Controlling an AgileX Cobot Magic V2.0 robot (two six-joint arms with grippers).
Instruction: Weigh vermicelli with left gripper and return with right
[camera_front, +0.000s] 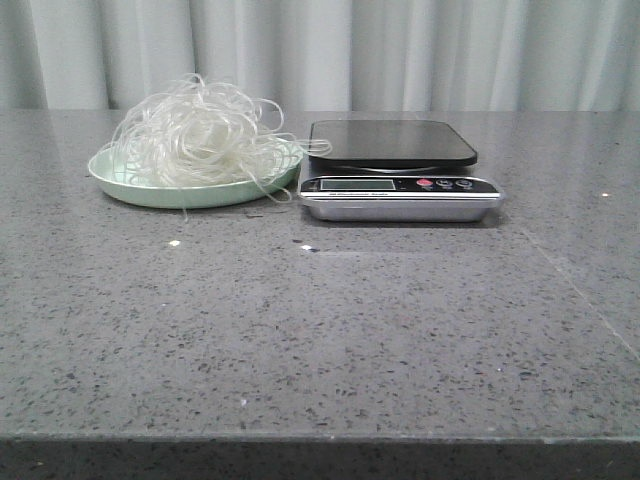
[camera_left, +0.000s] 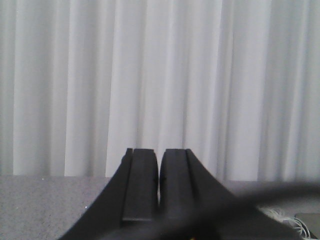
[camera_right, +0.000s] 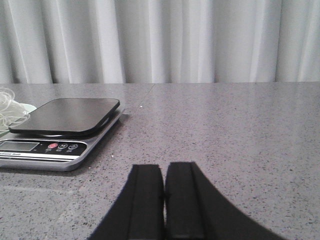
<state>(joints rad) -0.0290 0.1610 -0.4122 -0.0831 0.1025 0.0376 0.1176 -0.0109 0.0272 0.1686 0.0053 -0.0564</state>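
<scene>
The vermicelli (camera_front: 200, 135) is a fluffy tangle of whitish strands heaped on a pale green plate (camera_front: 130, 185) at the back left of the table. A kitchen scale (camera_front: 400, 170) with a bare black platform stands just right of the plate; it also shows in the right wrist view (camera_right: 60, 127). Neither gripper shows in the front view. My left gripper (camera_left: 159, 170) is shut and empty, pointing at the curtain. A few strands (camera_left: 290, 220) show at the corner of its view. My right gripper (camera_right: 164, 190) is shut and empty, low over the table, right of the scale.
The grey speckled stone table (camera_front: 320, 330) runs to a front edge near the camera. A white curtain (camera_front: 400, 50) hangs behind the table. A seam in the tabletop (camera_front: 580, 290) runs along the right side.
</scene>
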